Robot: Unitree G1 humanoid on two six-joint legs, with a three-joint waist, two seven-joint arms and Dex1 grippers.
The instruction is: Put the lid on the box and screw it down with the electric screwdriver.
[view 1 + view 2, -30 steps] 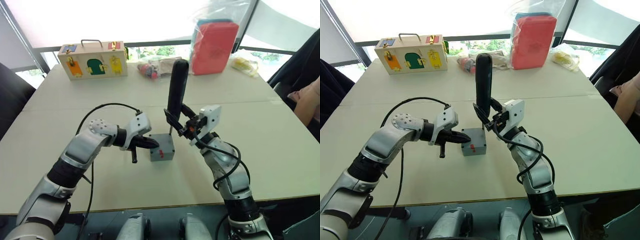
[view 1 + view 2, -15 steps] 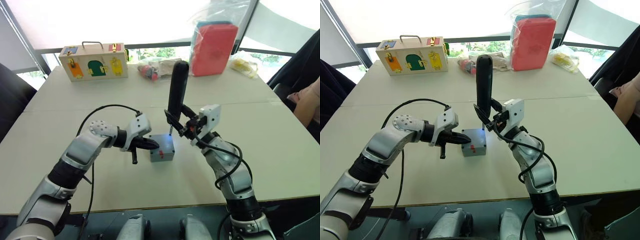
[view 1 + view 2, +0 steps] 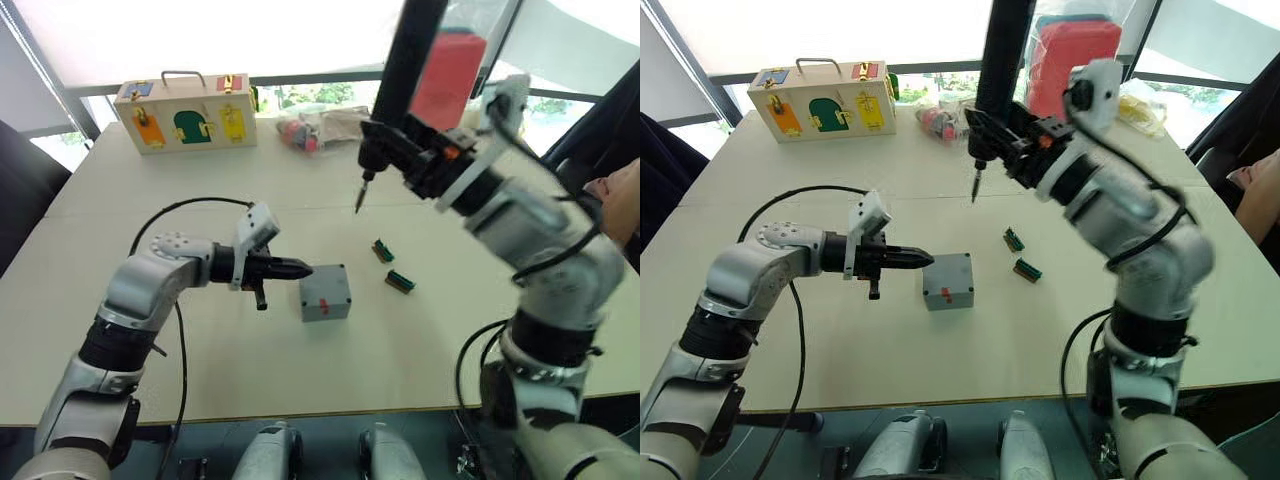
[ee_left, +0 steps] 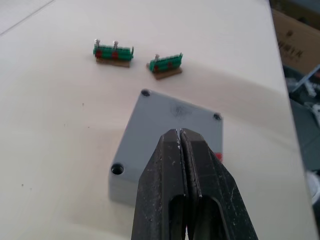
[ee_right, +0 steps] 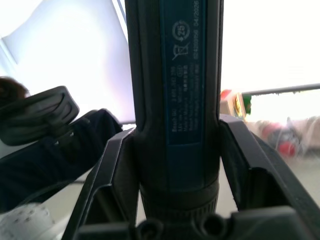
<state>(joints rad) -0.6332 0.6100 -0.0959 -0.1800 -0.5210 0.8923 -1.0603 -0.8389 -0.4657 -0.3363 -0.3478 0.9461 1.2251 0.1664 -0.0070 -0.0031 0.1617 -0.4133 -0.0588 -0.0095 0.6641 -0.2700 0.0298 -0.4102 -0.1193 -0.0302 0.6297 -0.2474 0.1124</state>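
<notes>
resting near the middle of the pale table [image 3: 120, 350], the box [image 3: 325, 293] stands with the lid [image 4: 170, 127] already seated flush on top, corner screw holes showing and a small red mark on the side that faces the robot. the left gripper [image 3: 300, 268] lies level just beside the box's left side, its two black fingers [image 4: 187, 190] pressed together with nothing between them; whether the tips touch the box cannot be told. the electric screwdriver [image 3: 992, 75] is clamped upright in the right gripper [image 3: 405, 155], whose jaws press on either side of its dark barrel, as the right wrist view shows close up. the tool is held well above the table, behind and to the right of the box, and its thin metal bit [image 3: 360, 195] points downward, clear of the lid. two small green terminal blocks [image 3: 392, 265] lie on the table to the right of the box, near each other but apart. along the far edge of the table stand a wooden box with coloured doors [image 3: 185, 112] at the left, a heap of small bagged items [image 3: 310, 128] in the middle, and a red package in a clear bag [image 3: 1070, 60] at the right. a person's hand [image 3: 615, 195] shows at the right edge.
</notes>
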